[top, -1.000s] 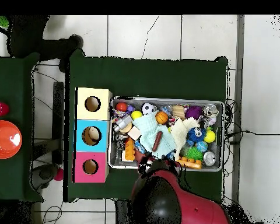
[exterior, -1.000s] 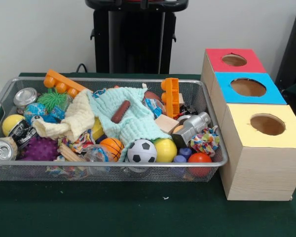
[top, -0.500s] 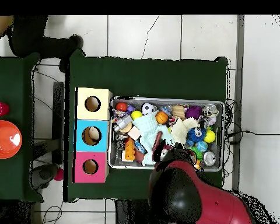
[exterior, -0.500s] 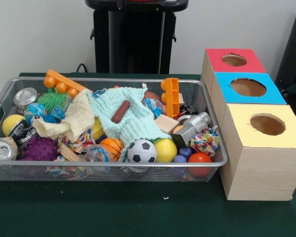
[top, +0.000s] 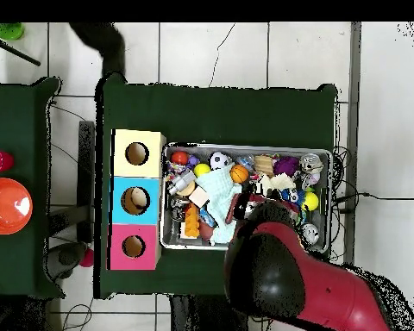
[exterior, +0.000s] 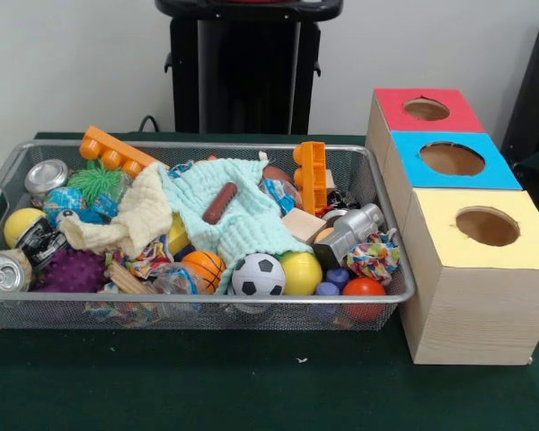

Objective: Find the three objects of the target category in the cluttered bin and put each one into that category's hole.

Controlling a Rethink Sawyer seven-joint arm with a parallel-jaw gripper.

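The big red and black arm (top: 284, 276) hangs over the near-robot side of the wire basket (exterior: 391, 269) in the overhead view. Its gripper is hidden under it, so I cannot tell if it is spread or pinched. 3 wooden boxes stand just beside the basket. The yellow-topped box's hole (exterior: 487, 226) is empty. A mint-green cloth (exterior: 242, 220) lies in the middle. 1 bright scrunched fabric piece (exterior: 372, 257) sits in the basket corner nearest the yellow box.

front view: low, close, from the table's near edge facing the pedestal (exterior: 249, 63). overhead view: high, straight down. both share the cluttered bin (exterior: 388, 269) (top: 170, 237) and three boxes (exterior: 449, 162) (top: 118, 198).
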